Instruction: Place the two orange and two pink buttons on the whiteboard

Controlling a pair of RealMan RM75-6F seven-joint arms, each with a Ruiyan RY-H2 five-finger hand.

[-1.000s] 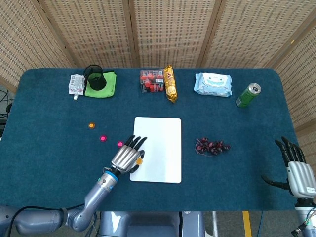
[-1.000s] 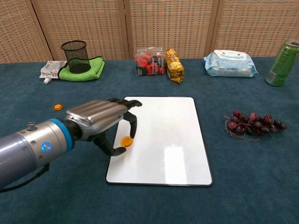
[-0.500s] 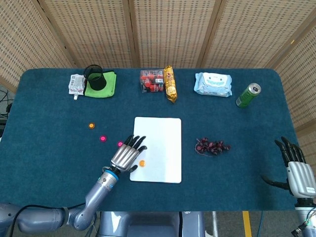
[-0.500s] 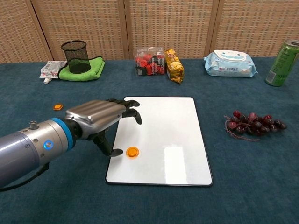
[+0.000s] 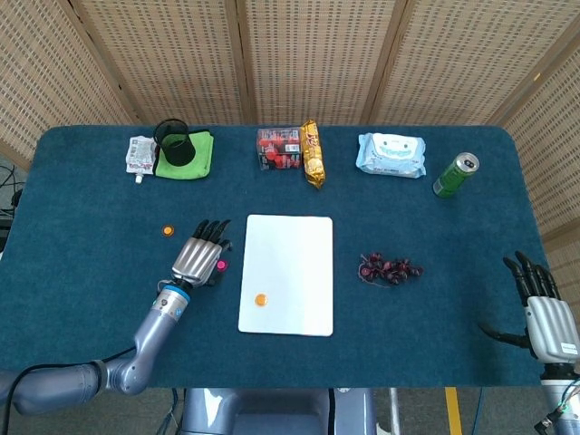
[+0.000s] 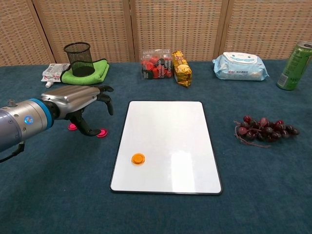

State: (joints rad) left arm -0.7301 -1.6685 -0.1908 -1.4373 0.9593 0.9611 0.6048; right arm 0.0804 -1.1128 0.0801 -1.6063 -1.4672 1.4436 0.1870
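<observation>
The whiteboard [image 5: 292, 254] [image 6: 173, 129] lies flat in the middle of the table. One orange button [image 5: 260, 299] [image 6: 138, 158] rests on its near left part. A second orange button [image 5: 168, 230] lies on the cloth further left. My left hand [image 5: 199, 254] [image 6: 80, 100] hovers left of the board with fingers spread and nothing in them. One pink button [image 5: 220, 265] [image 6: 102, 132] shows by its thumb, and another pink button [image 6: 72, 127] peeks out under the hand. My right hand [image 5: 542, 304] hovers open at the table's right edge.
Along the far edge stand a black mesh cup [image 5: 171, 140] on a green cloth [image 5: 195, 154], a red box [image 5: 278, 149], a snack pack [image 5: 313, 154], wipes [image 5: 391, 155] and a green can [image 5: 455, 175]. Grapes [image 5: 390, 269] lie right of the board.
My left hand let go of the orange button on the board, then drew back to the left and now hangs over the pink buttons. The right hand stayed still.
</observation>
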